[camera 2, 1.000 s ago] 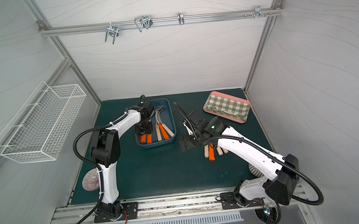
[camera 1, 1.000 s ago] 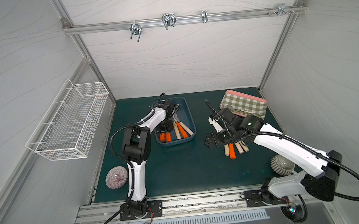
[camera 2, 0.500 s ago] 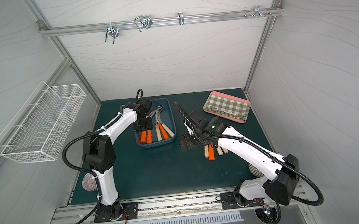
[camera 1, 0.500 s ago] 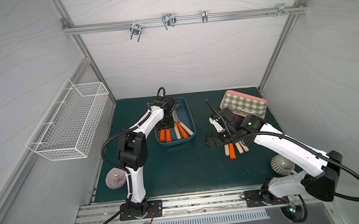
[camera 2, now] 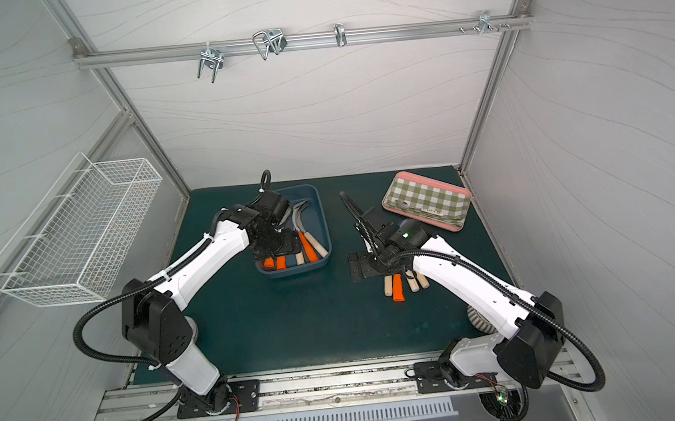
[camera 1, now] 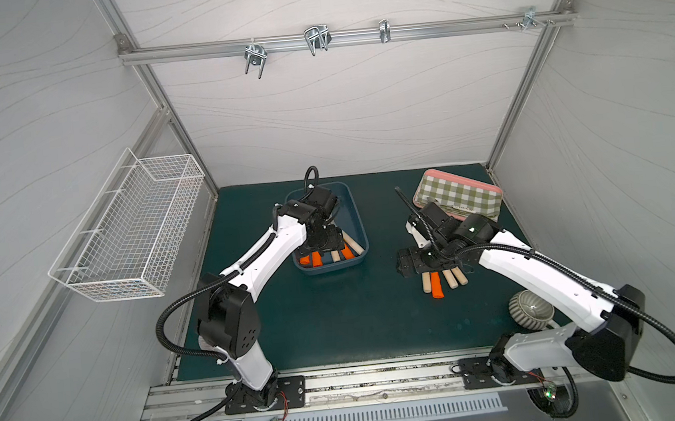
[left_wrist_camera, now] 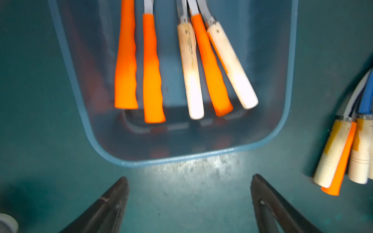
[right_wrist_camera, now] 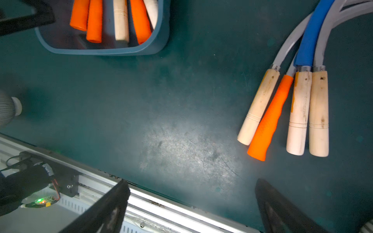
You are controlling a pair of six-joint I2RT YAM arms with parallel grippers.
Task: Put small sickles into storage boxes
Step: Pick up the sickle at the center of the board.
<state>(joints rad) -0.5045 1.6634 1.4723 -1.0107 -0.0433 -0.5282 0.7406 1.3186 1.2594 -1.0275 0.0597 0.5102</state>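
item 1, far left: white wire basket (camera 1: 129,234), hung on the side wall.
item 2: your left fingers (left_wrist_camera: 113,201), spread apart with nothing between them, hanging at the near end of the storage box (left_wrist_camera: 181,159).
item 3: five small sickles (left_wrist_camera: 210,66) lying inside that dark blue box, three with orange handles, two with pale wood.
item 4: your right fingers (right_wrist_camera: 109,207), wide apart and empty, above the tabletop (camera 1: 328,316).
item 5: four more sickles (right_wrist_camera: 268,119) bunched on the tabletop near your right fingers, outside the box, one with a blue blade (right_wrist_camera: 310,34).
item 6: checked tray (camera 1: 457,197), far right corner.
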